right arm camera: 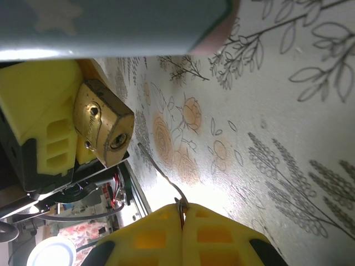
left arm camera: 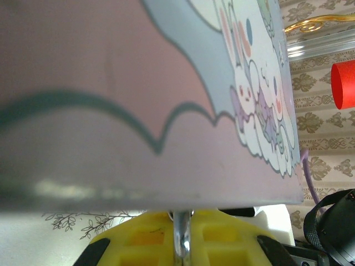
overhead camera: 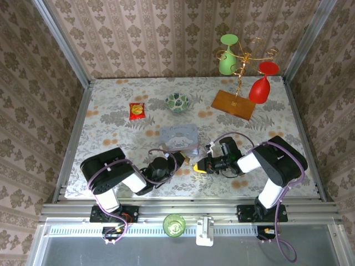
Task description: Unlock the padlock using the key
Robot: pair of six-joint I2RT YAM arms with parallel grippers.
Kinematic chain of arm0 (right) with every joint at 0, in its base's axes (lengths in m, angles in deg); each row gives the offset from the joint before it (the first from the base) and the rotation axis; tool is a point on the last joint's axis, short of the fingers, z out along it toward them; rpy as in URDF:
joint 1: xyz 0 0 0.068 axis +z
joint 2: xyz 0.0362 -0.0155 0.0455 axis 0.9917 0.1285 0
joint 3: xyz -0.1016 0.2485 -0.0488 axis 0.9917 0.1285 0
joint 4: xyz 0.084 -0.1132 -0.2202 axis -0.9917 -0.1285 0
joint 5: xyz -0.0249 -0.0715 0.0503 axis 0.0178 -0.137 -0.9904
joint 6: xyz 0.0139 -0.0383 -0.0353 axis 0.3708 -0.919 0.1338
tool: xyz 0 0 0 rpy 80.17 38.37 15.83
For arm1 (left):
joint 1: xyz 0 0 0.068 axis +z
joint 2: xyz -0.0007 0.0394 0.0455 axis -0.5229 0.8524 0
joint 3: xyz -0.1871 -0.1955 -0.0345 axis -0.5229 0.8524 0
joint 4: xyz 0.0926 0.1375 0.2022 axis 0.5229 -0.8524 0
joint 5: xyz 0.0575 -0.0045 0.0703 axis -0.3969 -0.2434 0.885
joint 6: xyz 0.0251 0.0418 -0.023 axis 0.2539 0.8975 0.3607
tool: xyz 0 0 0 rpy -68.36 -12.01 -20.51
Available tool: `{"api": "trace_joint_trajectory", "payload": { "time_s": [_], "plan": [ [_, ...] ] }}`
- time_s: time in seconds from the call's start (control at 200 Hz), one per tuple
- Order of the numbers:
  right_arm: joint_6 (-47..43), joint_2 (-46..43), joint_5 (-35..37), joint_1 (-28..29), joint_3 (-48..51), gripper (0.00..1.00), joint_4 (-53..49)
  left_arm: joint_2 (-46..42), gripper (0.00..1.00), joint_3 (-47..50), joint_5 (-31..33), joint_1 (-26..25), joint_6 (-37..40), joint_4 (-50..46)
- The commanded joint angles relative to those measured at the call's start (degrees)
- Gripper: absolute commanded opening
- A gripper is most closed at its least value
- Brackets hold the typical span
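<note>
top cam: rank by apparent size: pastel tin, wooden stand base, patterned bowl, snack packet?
1. pastel tin and wooden base: look about alike, so not ranked against each other
2. patterned bowl
3. snack packet

Beige damask wallpaper [overhead camera: 183, 39] covers the top and both sides of the frame. In the centre sits a table [overhead camera: 111, 111] with a pale floral cloth, evenly lit. Along the bottom runs an aluminium rail [overhead camera: 188, 209], with a grey surface [overhead camera: 66, 252] below it.
</note>
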Motion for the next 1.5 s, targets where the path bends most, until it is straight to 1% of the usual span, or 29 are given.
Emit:
{"api": "trace_joint_trajectory", "payload": {
  "time_s": [0.0,0.085,0.19,0.42,0.555,0.63,0.74,0.86,0.94,1.025,1.16,1.285,1.495],
  "plan": [
    [-2.03,-2.0,-2.31,-0.42,0.19,0.0,-1.02,0.23,0.0,-1.13,-1.38,0.32,-0.99,4.66],
    [-2.5,-2.84,-2.53,-0.48,0.33,0.0,-1.15,0.23,0.0,-0.28,-1.08,0.85,-1.32,4.68],
    [-1.18,-3.14,-3.38,-0.55,0.17,0.0,0.84,0.16,0.0,-0.92,-2.31,0.87,-0.45,4.53],
    [-3.58,-2.14,-2.1,-0.37,-3.05,0.0,-4.72,-0.23,0.0,-2.08,-2.76,0.52,-1.31,4.58],
    [0.2,-1.26,-3.01,-0.47,-2.06,0.0,1.8,-0.31,0.0,-2.37,-3.75,0.35,-1.3,4.51],
    [0.06,-0.74,-2.16,-0.43,-2.78,0.0,0.87,-0.03,0.0,-2.82,-3.98,-0.14,-1.56,4.68],
    [1.58,0.4,-2.26,-0.38,-3.13,0.0,2.78,0.21,0.0,-3.17,-3.62,-1.22,-1.37,4.67],
    [1.4,0.34,-2.31,-0.36,-3.51,0.0,2.55,0.53,0.0,-3.39,-4.39,-1.21,-1.22,4.65],
    [-0.19,-0.7,-2.26,-0.38,-4.1,0.0,-0.96,0.68,0.0,-2.94,-4.16,-1.09,-1.61,4.75],
    [-0.9,-2.11,-2.59,-0.38,-3.72,0.0,-2.6,0.13,0.0,-1.54,-4.73,0.69,-1.54,4.93],
    [-4.61,-5.01,-2.47,-0.38,-3.27,0.0,-9.43,-1.74,0.0,-1.1,-5.88,2.5,0.27,4.63],
    [-6.87,-5.96,-2.61,-0.37,-3.62,0.0,-14.04,-0.99,0.0,-2.14,-6.74,2.5,0.42,4.71],
    [-8.99,-5.12,-3.06,-0.4,-4.71,0.0,-17.9,0.09,0.0,-2.87,-7.32,2.52,-0.28,4.93]
  ]
}}
